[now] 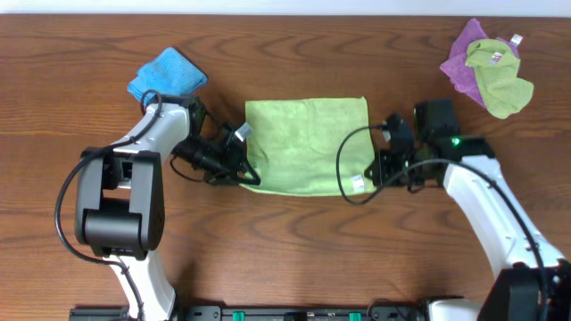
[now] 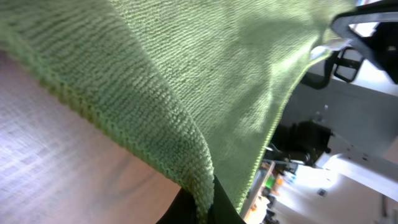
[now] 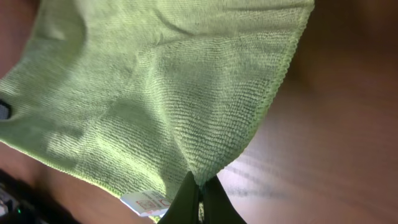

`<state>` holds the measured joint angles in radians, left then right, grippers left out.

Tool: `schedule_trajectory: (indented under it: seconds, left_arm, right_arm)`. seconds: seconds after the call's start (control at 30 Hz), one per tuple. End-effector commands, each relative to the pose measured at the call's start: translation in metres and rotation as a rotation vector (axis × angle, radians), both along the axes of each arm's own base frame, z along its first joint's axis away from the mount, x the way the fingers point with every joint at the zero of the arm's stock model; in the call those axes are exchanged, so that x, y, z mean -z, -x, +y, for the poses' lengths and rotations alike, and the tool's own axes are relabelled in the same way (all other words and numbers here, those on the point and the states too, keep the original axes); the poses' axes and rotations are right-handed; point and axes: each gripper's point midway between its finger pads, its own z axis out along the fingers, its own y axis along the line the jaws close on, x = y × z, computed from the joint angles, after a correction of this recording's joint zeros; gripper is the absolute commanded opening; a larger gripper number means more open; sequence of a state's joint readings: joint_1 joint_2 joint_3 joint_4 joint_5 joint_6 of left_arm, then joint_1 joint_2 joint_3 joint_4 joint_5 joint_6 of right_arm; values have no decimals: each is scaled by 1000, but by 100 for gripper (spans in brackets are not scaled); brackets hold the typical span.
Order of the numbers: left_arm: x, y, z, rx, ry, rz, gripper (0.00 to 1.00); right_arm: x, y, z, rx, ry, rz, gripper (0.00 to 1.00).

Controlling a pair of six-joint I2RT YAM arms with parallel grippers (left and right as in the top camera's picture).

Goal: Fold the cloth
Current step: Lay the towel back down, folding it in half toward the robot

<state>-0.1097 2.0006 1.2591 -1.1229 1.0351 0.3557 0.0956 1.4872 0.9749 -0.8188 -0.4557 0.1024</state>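
Green cloth (image 1: 303, 147) near corners tucked out of sight under left gripper (image 1: 248, 175) and right gripper (image 1: 369, 176); tag (image 3: 146, 202) print too blurred to read

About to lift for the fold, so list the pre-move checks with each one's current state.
1. Left gripper pinching the green cloth at its near corner: ok.
2. Right gripper pinching the other near corner: ok.
3. Far edge lying flat on the table: ok.
4. Blue cloth and cloth pile apart from the fold path: ok.
5. Right arm's cable off the cloth: cannot tell; it loops over the right edge.
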Motion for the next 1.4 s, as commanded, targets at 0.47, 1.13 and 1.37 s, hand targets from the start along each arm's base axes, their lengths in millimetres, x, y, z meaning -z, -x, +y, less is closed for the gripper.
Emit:
schedule_trajectory:
  seconds: [0.47, 1.13, 1.37]
  left_arm:
    - [-23, 31, 0, 6, 49, -94, 6]
    - [-1, -70, 5, -314, -116, -241, 6]
    - [1, -101, 13, -422, -180, -311, 6]
  right_arm:
    - [14, 44, -9, 39, 16, -25, 1]
    - [7, -64, -14, 184, 11, -360, 1]
    - [9, -90, -14, 209, 5, -431, 1]
